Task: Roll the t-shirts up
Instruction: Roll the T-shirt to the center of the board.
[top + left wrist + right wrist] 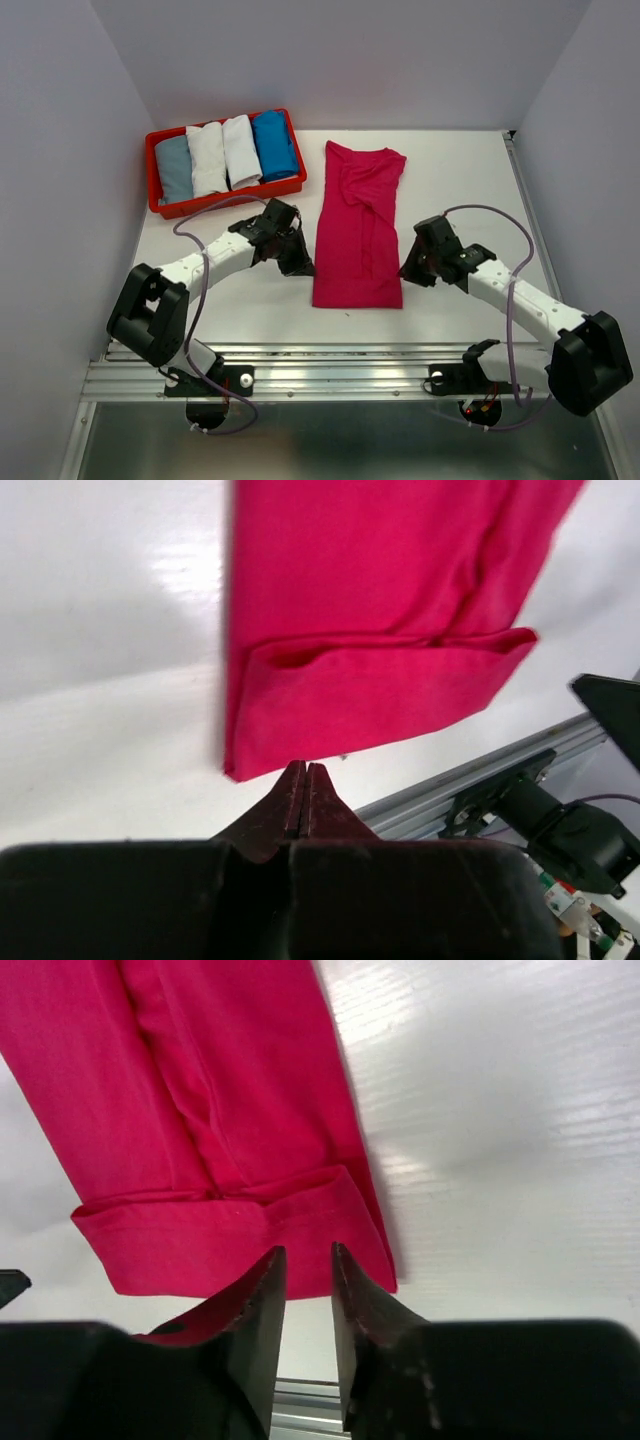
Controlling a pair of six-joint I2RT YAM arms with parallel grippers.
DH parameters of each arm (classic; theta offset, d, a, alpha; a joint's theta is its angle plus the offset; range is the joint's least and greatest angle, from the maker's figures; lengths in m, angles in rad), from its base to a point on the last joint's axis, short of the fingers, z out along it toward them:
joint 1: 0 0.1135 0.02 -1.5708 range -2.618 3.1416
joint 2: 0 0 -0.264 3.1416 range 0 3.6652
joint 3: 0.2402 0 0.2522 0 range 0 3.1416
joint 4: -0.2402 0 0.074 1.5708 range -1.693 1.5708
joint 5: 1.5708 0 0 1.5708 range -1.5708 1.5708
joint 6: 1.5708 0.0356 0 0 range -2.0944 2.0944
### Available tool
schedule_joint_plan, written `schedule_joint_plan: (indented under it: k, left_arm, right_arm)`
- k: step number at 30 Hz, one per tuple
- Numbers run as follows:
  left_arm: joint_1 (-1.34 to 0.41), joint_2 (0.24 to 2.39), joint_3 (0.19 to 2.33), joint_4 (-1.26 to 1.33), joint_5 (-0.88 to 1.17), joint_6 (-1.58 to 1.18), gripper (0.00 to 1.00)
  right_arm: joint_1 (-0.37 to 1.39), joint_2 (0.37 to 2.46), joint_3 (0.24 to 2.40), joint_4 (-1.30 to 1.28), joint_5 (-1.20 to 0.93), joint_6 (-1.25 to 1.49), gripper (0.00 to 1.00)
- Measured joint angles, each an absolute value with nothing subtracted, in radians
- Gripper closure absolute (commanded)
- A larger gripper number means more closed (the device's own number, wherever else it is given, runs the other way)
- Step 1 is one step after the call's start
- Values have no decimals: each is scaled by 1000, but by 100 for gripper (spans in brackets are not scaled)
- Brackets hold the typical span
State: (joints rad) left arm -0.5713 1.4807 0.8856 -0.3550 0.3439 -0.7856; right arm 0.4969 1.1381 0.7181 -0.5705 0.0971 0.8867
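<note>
Top view first. The magenta t-shirt [358, 225] lies mid-table as a long narrow strip, running away from the arms, with a few creases near the far end. The red tray [152, 172] at the far left holds four finished rolls: a grey-blue tee [174, 168], two white tees [224, 155] and a blue tee [273, 144]. So I'd say the pink one is the last to do and I'm right at the start of its roll. The left gripper [297, 262] sits just beside the strip's left edge near the bottom, and the right gripper [412, 268] is just beside the right edge. Neither is carrying anything.

Left wrist cam: the jaws are pressed together and empty, tips just short of the shirt's near left corner. The near hem [380, 695] has one flat turn folded up over the strip. It's a neat band, a bit loose at the left end where it gapes.

Right wrist cam: the jaws stand apart with a clear gap, poised over the near right corner of that same band. I can't tell if they're touching the cloth.

My guess at the next move: both sides need to pinch the folded band at its corners and turn it over evenly. The left has to open up first. Soft cloth like this will skew if one side leads.
</note>
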Motion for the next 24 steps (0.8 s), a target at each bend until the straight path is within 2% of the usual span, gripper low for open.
schedule_joint_plan:
  k: [1,2,3,5,24]
  left_arm:
    - [-575,1477,915,-350,337,-780,100]
    - [-577,1477,930,-346,335,-779,100]
    - [-580,1482,952,-336,332,-775,100]
    - [-584,1497,980,-320,327,-770,100]
    - [-588,1734,997,-273,296,-739,100]
  right_arm:
    - [497,1159,733,-561,97,884,87]
    - [497,1172,737,-551,97,881,87]
    - [497,1198,741,-535,97,878,92]
    - [497,1242,742,-514,97,874,96]
    - [497,1437,736,-413,105,860,99]
